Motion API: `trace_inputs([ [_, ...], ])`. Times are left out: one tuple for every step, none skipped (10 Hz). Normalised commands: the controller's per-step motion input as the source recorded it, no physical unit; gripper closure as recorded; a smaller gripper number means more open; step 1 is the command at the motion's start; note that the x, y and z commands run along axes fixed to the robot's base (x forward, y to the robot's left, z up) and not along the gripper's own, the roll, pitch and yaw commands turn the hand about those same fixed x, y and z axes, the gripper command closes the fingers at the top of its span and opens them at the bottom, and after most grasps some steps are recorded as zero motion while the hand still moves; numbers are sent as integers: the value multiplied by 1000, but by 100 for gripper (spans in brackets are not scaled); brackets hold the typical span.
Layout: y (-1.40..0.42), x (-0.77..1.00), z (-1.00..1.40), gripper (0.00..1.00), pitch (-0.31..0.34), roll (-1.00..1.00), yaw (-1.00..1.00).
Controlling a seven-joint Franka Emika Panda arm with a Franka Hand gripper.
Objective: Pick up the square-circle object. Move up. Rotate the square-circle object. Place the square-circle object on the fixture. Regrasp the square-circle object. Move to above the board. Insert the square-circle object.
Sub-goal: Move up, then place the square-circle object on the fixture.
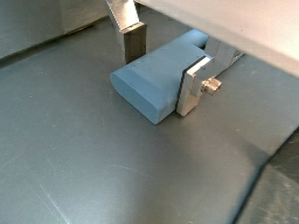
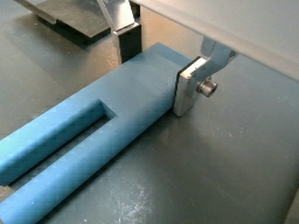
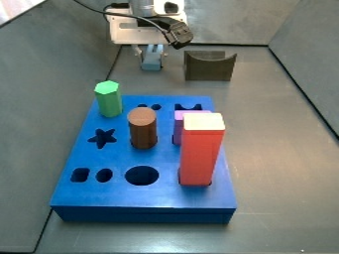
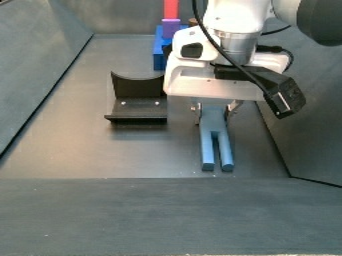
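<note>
The square-circle object (image 1: pixel 149 86) (image 2: pixel 100 131), a long steel-blue peg, lies flat on the grey floor beside the board's far end (image 3: pixel 154 63) (image 4: pixel 218 146). My gripper (image 1: pixel 160 75) (image 2: pixel 158 75) is low over one end of it, closed, with a finger on each side. One finger plate (image 1: pixel 194 84) rests against the peg's side. The other finger (image 1: pixel 132 42) rests against the opposite side. The fixture (image 3: pixel 208 65) (image 4: pixel 136 100), a dark notched block, stands near the peg with nothing on it. The blue board (image 3: pixel 119 189) lies nearer in a side view.
On the board stand a red block (image 3: pixel 200 149), a brown cylinder (image 3: pixel 142 128), a green hexagonal peg (image 3: pixel 107 98) and a purple piece (image 3: pixel 179 123). Grey walls (image 3: pixel 79 30) enclose the floor; one rises close behind the gripper.
</note>
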Motion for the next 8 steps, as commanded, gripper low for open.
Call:
trace_inputs([
  [-2, -15, 810, 100, 12, -2, 0],
  [-1, -29, 714, 100, 32, -2, -3],
  [7, -15, 550, 100, 47, 4, -8],
  [7, -14, 457, 100, 55, 6, -10],
  [8, -16, 260, 100, 55, 16, -12],
  [0, 0, 1000, 100, 0, 0, 0],
  [0, 0, 1000, 100, 4, 6, -4],
  [0, -10, 1000, 100, 17, 9, -6],
])
